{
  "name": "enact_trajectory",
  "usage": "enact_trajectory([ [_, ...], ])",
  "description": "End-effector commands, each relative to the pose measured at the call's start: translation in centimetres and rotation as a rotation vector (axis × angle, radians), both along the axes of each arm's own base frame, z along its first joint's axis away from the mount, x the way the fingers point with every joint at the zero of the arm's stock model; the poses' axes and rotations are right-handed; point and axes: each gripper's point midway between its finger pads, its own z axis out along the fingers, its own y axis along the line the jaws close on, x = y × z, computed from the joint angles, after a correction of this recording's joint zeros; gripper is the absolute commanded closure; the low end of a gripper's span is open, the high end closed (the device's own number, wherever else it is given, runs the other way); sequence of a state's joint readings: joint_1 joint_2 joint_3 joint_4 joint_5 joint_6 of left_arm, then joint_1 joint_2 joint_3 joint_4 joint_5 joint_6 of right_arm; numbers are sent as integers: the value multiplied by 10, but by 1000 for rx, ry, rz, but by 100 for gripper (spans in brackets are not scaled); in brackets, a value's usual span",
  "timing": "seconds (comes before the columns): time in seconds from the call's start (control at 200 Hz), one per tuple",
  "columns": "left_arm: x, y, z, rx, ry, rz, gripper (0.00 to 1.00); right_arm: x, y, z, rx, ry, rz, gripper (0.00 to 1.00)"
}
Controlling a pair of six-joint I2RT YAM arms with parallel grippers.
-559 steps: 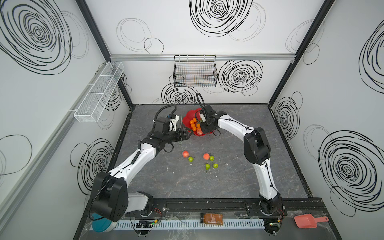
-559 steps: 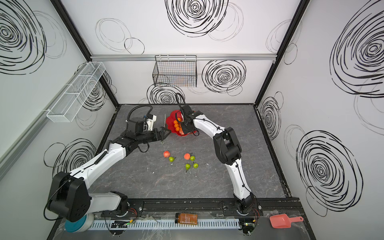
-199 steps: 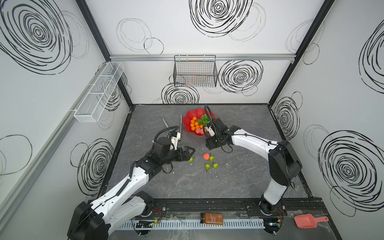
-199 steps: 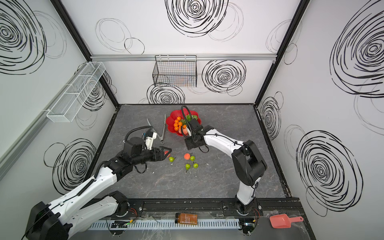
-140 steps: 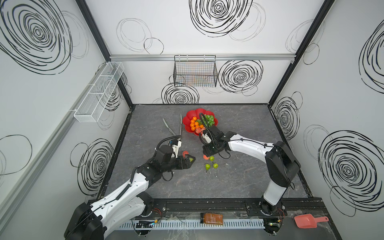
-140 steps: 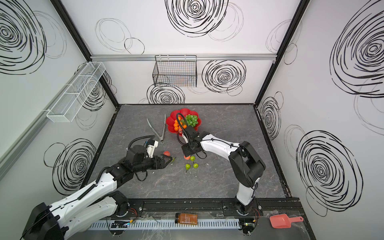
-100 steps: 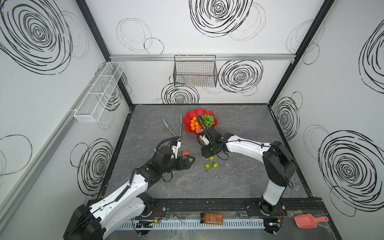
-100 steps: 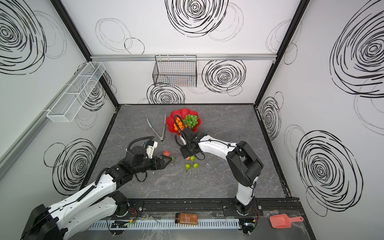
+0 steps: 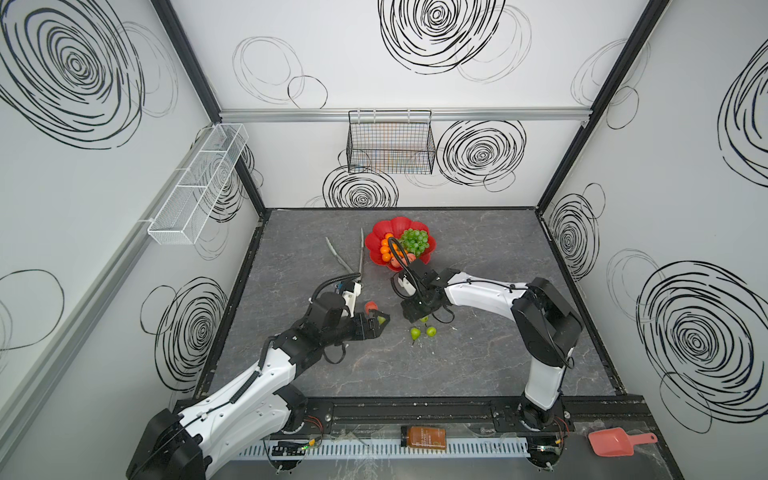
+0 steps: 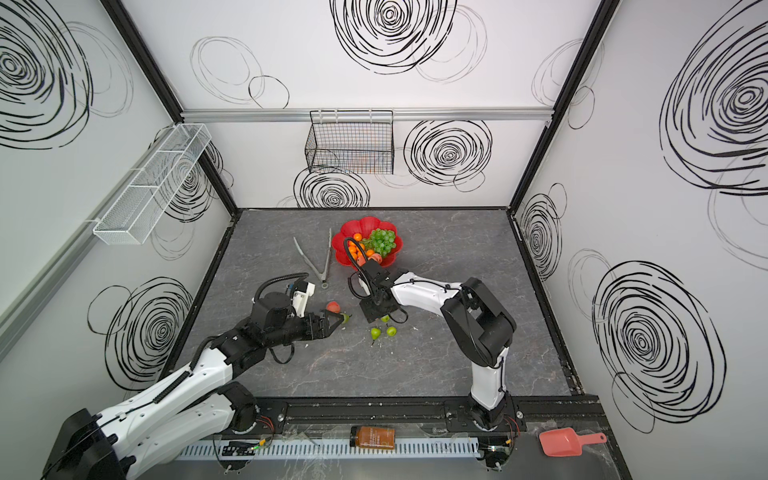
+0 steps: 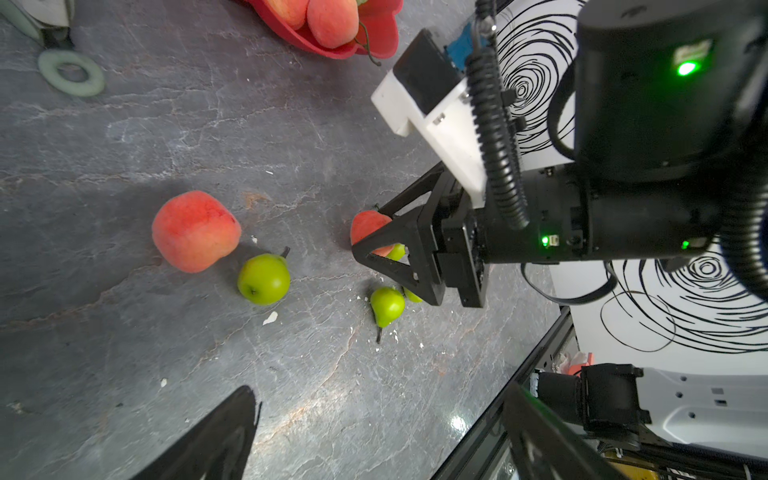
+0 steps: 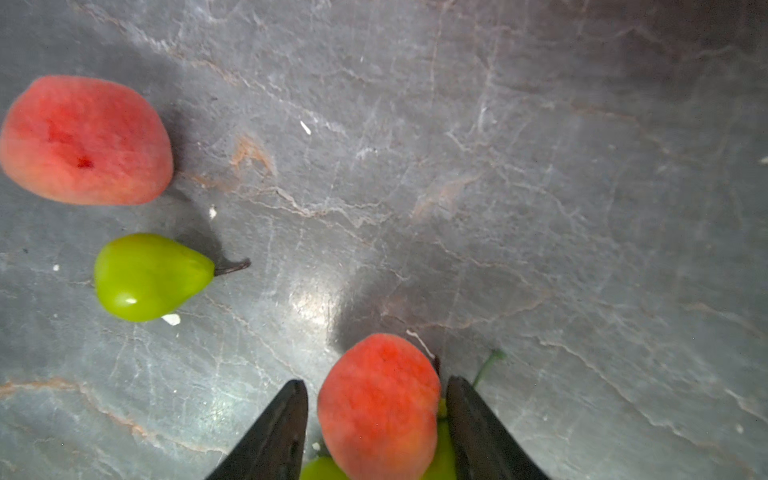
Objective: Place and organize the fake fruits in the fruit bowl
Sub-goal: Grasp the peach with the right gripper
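The red fruit bowl (image 9: 380, 230) (image 10: 353, 228) at the back holds green grapes (image 9: 413, 241), tangerines (image 9: 386, 250) and peaches (image 11: 332, 20). My right gripper (image 9: 417, 316) (image 12: 374, 382) points down at the table, open, its jaws either side of a peach (image 12: 378, 411) (image 11: 365, 224) with a slim gap showing. Green pears (image 9: 414, 332) (image 9: 431, 331) lie beside it. My left gripper (image 9: 380, 321) (image 10: 341, 319) is wide open and holds nothing. A pear (image 11: 264, 279) (image 12: 149, 276) lies at its fingertips, and another peach (image 9: 371, 306) (image 11: 195, 230) just beyond.
Metal tongs (image 9: 353, 257) lie left of the bowl. A black wire basket (image 9: 390, 143) hangs on the back wall and a white wire shelf (image 9: 199, 183) on the left wall. A brown bottle (image 9: 423, 437) and a pink scoop (image 9: 615, 442) lie past the front rail.
My right gripper has come forward from the bowl's front edge, dropped over the peach by the pears, and its jaws have widened a little. The left gripper has also come forward and down.
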State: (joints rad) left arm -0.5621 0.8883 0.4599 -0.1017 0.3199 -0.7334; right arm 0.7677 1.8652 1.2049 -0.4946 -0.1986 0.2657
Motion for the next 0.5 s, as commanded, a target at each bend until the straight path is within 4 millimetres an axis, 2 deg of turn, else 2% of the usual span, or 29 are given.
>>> enact_trajectory([
  [0.0,5,-2,6,-18,-36,5,4,0,2,-3,-18,-5,12,43],
  [0.185,4,-1,3,-13,-34,6,4,-1,1,-7,-19,6,6,46],
  [0.495,4,-2,6,-21,-39,4,4,0,1,5,-1,-17,-10,50],
])
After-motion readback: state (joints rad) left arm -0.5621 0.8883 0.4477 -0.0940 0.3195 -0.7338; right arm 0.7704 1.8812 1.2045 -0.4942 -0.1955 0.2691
